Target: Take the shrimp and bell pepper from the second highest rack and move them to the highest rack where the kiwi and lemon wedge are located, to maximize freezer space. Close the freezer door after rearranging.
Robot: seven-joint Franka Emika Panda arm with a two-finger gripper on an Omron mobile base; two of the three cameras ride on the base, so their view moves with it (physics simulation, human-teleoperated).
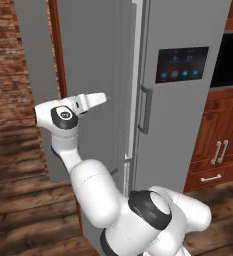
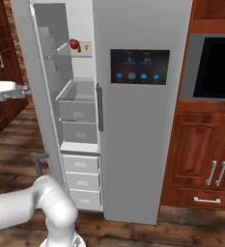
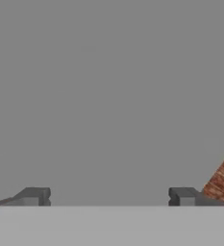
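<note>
The gripper (image 3: 108,197) stood released, fingers (image 3: 34,196) spread wide and holding nothing, facing the plain grey freezer door (image 3: 108,96) from nine o'clock. The bell pepper (image 2: 75,45) and shrimp (image 2: 87,47) lay on the highest rack (image 2: 61,52), well apart from them.

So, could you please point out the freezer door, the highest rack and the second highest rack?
freezer door (image 2: 24,72): right base view, its front edge.
highest rack (image 2: 58,55): right base view, its grey edge.
second highest rack (image 2: 77,110): right base view, its front wall.

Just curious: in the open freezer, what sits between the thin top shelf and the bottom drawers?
Two grey open bins, one above the other, in the right base view.
</note>
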